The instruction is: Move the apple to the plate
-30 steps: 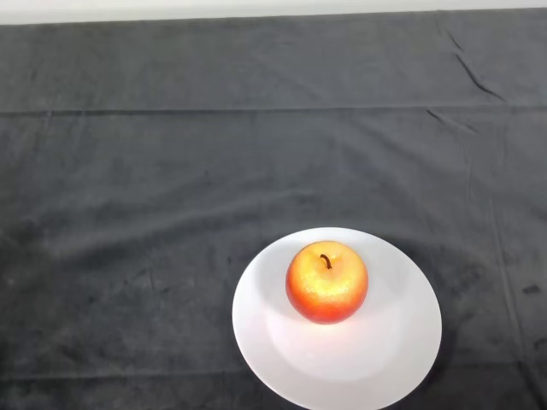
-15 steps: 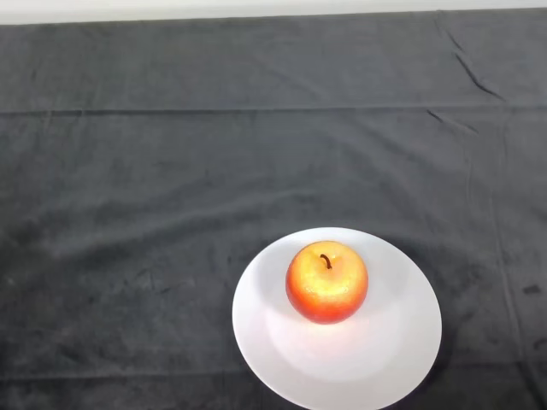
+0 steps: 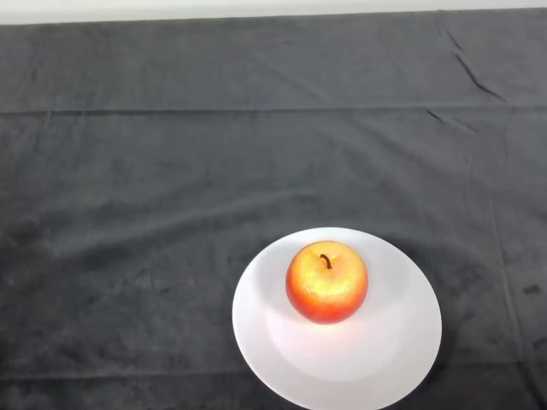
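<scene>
apple: red-orange all over, fading to yellow up top around a dark brown stem, with tiny pale speckles
plate: plain white, no pattern, looked kinda glossy
cloth: dark charcoal grey, pretty much black, no print
far edge strip: off-white, plain

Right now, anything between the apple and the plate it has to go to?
Nothing visible stands between them. The round red-and-yellow apple with its dark stem up already sits on the round white plate, a little back of the plate's middle, on the dark cloth-covered table.
</scene>
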Tool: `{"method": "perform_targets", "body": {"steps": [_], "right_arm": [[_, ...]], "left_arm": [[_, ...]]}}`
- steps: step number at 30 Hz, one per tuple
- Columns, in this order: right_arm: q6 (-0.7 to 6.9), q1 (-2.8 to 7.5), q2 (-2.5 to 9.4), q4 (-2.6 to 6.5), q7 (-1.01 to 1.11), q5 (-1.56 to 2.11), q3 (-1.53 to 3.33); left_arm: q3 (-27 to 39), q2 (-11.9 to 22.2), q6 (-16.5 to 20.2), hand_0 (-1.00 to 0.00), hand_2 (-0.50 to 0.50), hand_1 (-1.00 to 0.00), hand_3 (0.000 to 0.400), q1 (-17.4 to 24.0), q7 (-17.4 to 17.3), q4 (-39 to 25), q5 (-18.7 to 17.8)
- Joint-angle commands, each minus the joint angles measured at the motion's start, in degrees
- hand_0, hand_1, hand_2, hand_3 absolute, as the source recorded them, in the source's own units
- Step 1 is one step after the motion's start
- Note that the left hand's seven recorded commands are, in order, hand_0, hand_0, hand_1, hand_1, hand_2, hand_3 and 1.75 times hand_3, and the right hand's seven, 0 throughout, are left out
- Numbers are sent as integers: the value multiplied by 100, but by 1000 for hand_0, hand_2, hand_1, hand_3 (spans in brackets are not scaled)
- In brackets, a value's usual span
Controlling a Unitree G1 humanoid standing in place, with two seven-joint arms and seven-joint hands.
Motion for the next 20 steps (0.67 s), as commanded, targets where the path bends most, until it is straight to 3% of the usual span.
{"method": "perform_targets", "body": {"steps": [1, 20], "right_arm": [[-33, 22, -67, -8, 10, 94, -105], [-33, 22, -67, -8, 10, 93, -105]], "left_arm": [[49, 29, -152, 0, 0, 0, 0, -83, 54, 252, -28], [37, 43, -137, 0, 0, 0, 0, -59, 57, 228, -39]]}}
